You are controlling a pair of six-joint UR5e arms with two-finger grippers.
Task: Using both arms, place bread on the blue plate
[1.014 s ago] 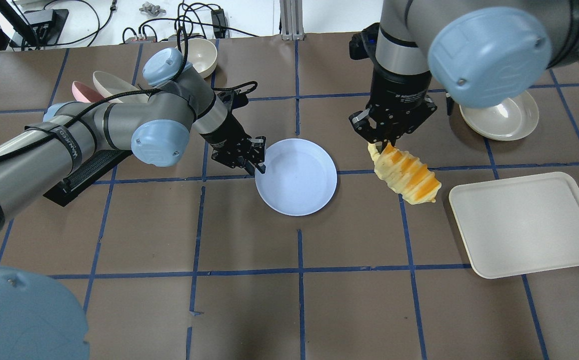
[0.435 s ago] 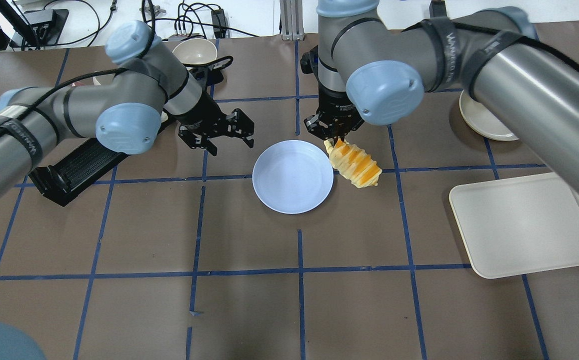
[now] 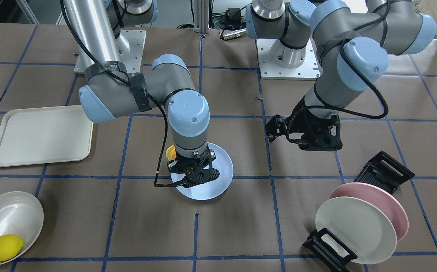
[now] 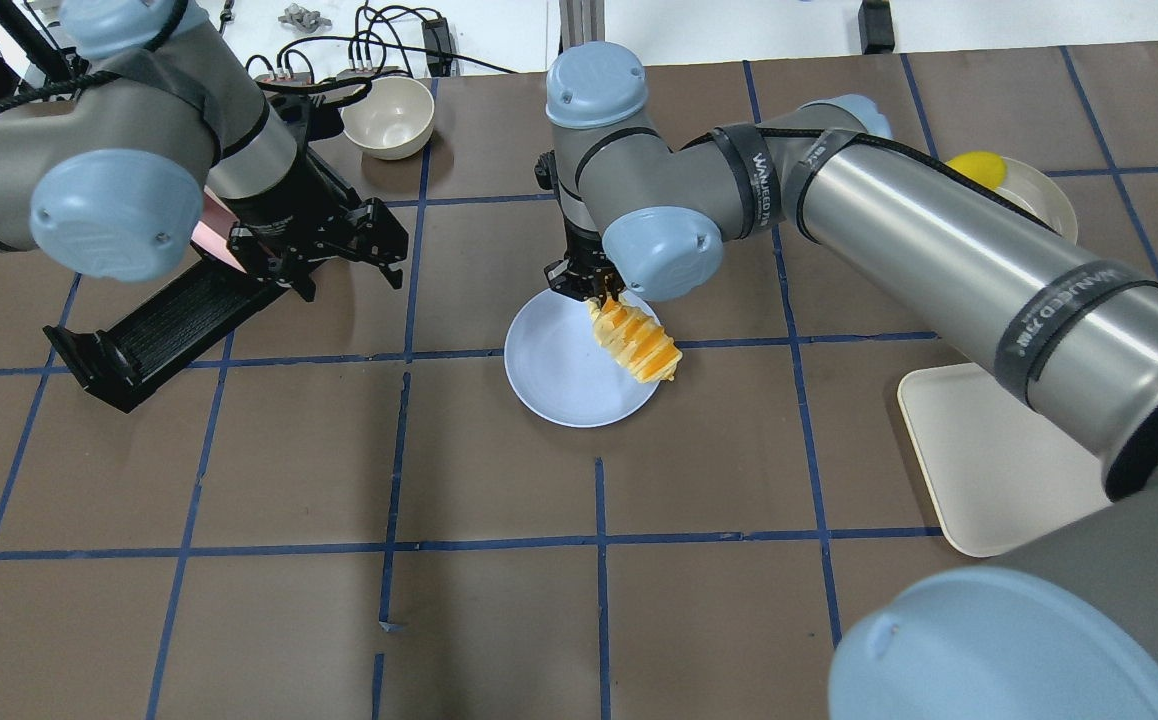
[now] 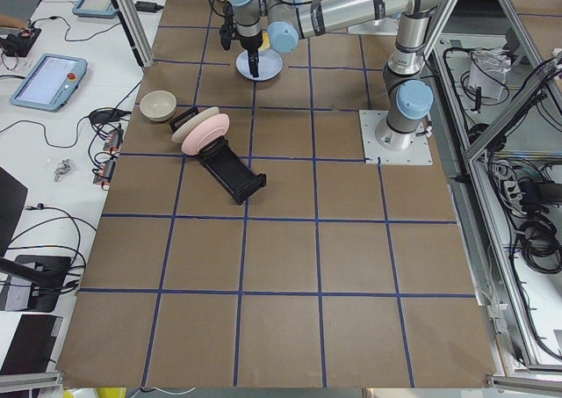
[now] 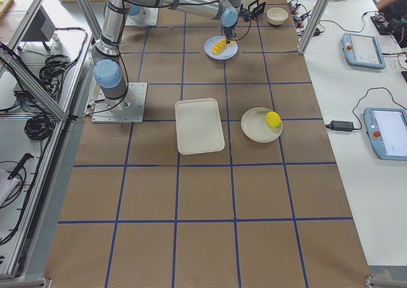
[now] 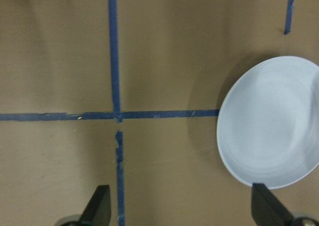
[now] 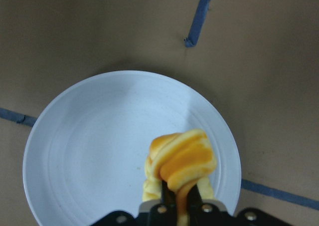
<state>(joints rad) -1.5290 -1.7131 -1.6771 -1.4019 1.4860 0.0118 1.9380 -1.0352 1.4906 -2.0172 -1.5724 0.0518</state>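
Bread (image 4: 636, 343) over blue plate (image 4: 554, 380), pinched by right gripper (image 4: 591, 295).
Overhead, I log the bread slanting across the plate's right rim, left gripper (image 4: 351, 280) well apart. Left wrist: fingers (image 7: 99, 208) spread wide, nothing between, plate alongside. Right wrist: fingers clamp one bread end above the plate; contact I cannot tell.

3 plates (image 3: 224, 166) (image 3: 392, 204) (image 3: 354, 230); 2 bowls (image 4: 387, 118) (image 4: 1042, 205); 1 tray (image 3: 41, 134), bread (image 4: 634, 340), lemon (image 4: 974, 165).

From across the table the right arm (image 3: 187, 113) hid nearly all the bread (image 3: 170, 152); the left wrist camera cut the blue plate (image 7: 269, 136) off at its right edge.
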